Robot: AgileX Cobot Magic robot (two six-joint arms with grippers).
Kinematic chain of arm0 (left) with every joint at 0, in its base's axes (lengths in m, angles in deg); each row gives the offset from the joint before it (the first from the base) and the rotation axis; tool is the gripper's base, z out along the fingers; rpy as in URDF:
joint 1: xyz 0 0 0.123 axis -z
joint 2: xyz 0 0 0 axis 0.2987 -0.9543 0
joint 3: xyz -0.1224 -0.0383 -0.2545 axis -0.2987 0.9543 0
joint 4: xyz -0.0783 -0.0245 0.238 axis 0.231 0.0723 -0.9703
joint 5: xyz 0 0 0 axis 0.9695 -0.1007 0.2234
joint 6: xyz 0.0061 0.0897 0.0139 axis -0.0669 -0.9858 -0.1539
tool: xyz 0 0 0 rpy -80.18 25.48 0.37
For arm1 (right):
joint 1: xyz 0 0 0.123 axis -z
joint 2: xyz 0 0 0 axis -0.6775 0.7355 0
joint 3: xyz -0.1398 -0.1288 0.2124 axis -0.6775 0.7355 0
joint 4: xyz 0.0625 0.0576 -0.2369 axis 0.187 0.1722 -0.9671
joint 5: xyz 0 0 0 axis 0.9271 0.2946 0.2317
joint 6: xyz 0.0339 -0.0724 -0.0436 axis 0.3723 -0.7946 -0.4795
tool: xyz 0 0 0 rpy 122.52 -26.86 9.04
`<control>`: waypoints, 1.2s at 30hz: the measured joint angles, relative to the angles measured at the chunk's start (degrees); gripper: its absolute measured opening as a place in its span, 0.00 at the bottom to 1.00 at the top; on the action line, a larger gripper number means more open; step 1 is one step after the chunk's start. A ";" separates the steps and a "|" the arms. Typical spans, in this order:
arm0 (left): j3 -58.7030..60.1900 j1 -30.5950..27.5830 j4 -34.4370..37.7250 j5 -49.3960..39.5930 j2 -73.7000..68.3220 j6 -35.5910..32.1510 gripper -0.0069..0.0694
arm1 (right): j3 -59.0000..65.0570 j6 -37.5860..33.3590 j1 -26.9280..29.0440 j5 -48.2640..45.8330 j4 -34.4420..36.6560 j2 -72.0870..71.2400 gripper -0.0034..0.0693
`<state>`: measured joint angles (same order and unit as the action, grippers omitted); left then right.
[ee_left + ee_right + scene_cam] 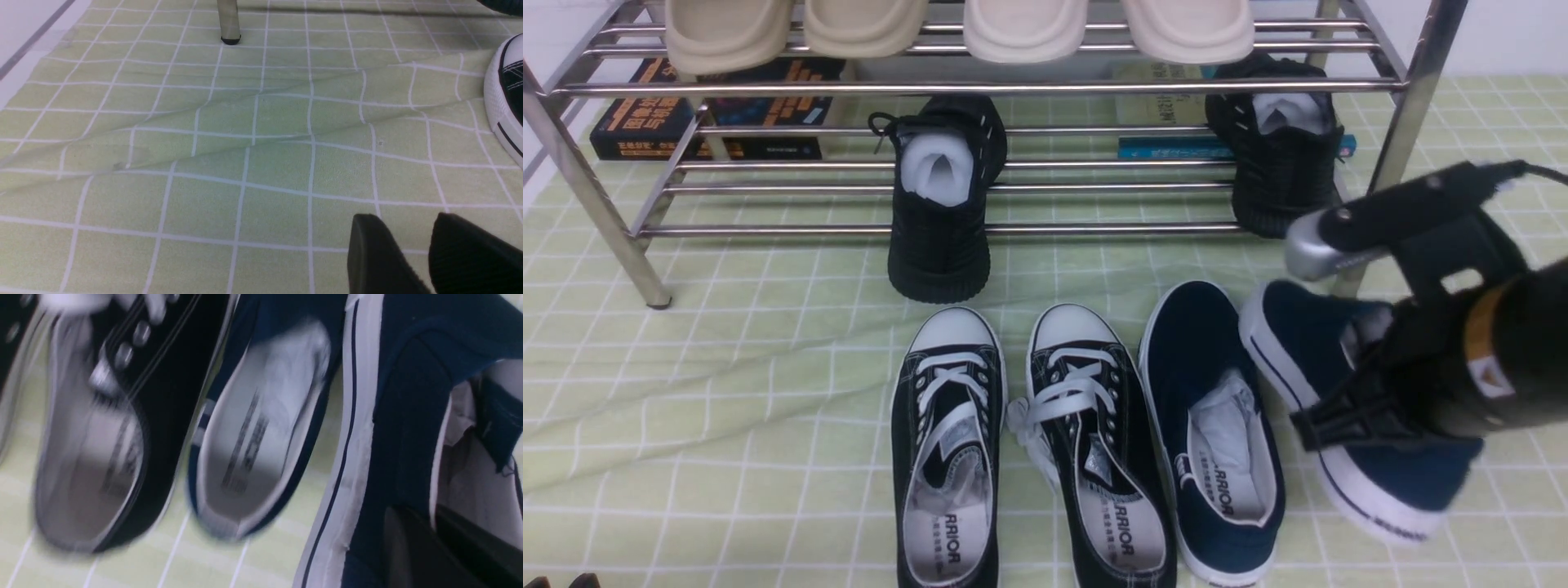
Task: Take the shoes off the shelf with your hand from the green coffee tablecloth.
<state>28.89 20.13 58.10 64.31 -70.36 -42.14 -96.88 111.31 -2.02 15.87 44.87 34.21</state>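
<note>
My right gripper (pixel 1364 388) is shut on the side wall of one navy slip-on shoe (pixel 1298 343). It holds the shoe tilted just above the green checked tablecloth (pixel 727 392), in front of the shelf's right leg. In the right wrist view one finger (pixel 408 547) is outside the shoe's wall (pixel 408 396) and the other is inside. The other navy shoe (pixel 1184 359) lies flat on the cloth to its left, also in the right wrist view (pixel 261 416). The chrome shelf (pixel 980 86) stands behind. My left gripper (pixel 404 228) hangs empty over bare cloth (pixel 204 163), its fingers a little apart.
Two black lace-up sneakers (pixel 947 449) (pixel 1094 457) lie left of the navy shoes. Two black knit sneakers (pixel 939 204) (pixel 1278 155) sit on the lower rails, the left one overhanging. Beige slippers (pixel 1021 28) fill the top tier. Books (pixel 711 122) lie behind. A shelf leg (pixel 229 20) stands ahead of my left gripper.
</note>
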 joint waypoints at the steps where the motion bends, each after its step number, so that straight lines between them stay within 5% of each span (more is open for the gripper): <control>1: 0.00 0.00 0.00 0.00 0.00 0.00 0.40 | -0.05 0.83 0.08 0.60 -1.81 0.88 0.10; 19: 0.00 0.00 0.00 0.00 0.00 0.00 0.40 | -0.49 6.83 2.27 4.43 -6.71 15.19 0.10; 36: 0.00 0.00 0.00 0.00 0.00 0.00 0.40 | -2.83 5.54 2.27 -1.35 -9.35 10.51 0.10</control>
<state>28.89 20.13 58.10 64.31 -70.36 -42.14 -99.71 116.86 0.25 14.53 35.52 44.72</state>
